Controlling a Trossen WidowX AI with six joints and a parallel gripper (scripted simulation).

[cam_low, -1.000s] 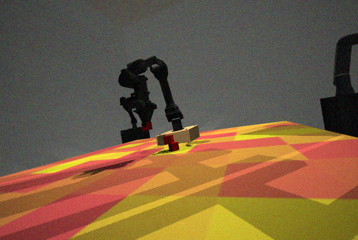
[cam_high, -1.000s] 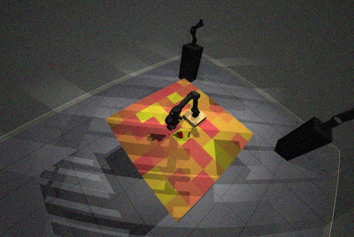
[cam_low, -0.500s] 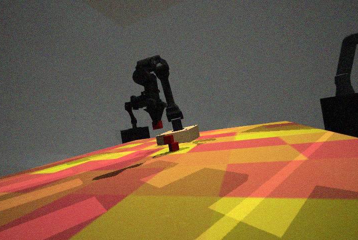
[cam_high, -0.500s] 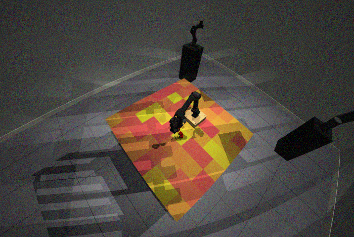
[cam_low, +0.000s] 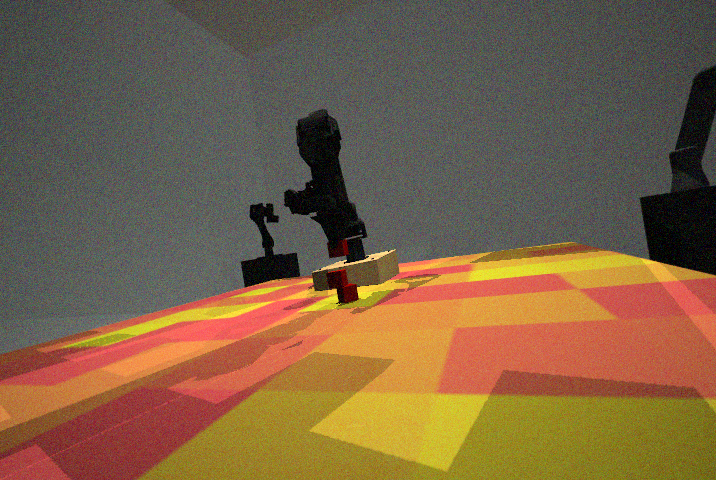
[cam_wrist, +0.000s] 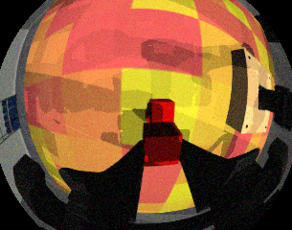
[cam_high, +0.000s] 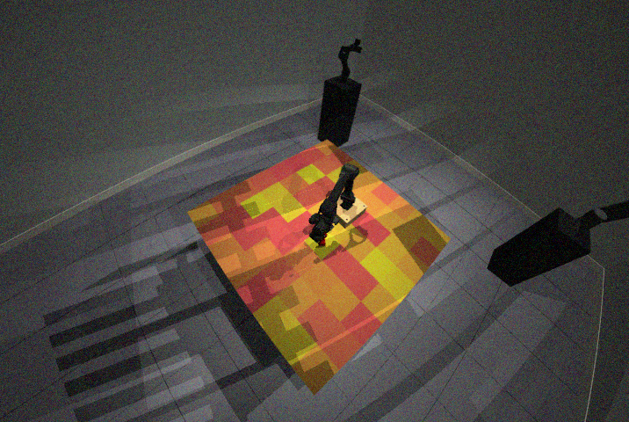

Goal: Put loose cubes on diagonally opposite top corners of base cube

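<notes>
The fixed red base cube (cam_low: pixel 347 293) stands on the patterned table. One loose red cube (cam_low: pixel 337 277) rests on its top, offset toward the left in the exterior view. My gripper (cam_low: pixel 339 243) (cam_wrist: pixel 160 144) is shut on the other loose red cube (cam_low: pixel 337 248) (cam_wrist: pixel 162 143), holding it above the stacked pair with a visible gap. In the wrist view a red cube face (cam_wrist: pixel 164 110) shows just beyond the held cube; which of the lower cubes it is, I cannot tell. In the top view the arm hides most of the cubes; only a bit of red shows.
The arm's pale mounting plate (cam_high: pixel 350 214) (cam_low: pixel 382 269) (cam_wrist: pixel 253 96) is close behind the cubes. A dark pedestal (cam_high: pixel 339 112) with a small arm stands beyond the table's far corner. Another dark pedestal (cam_high: pixel 539 249) (cam_low: pixel 698 232) stands off to the right.
</notes>
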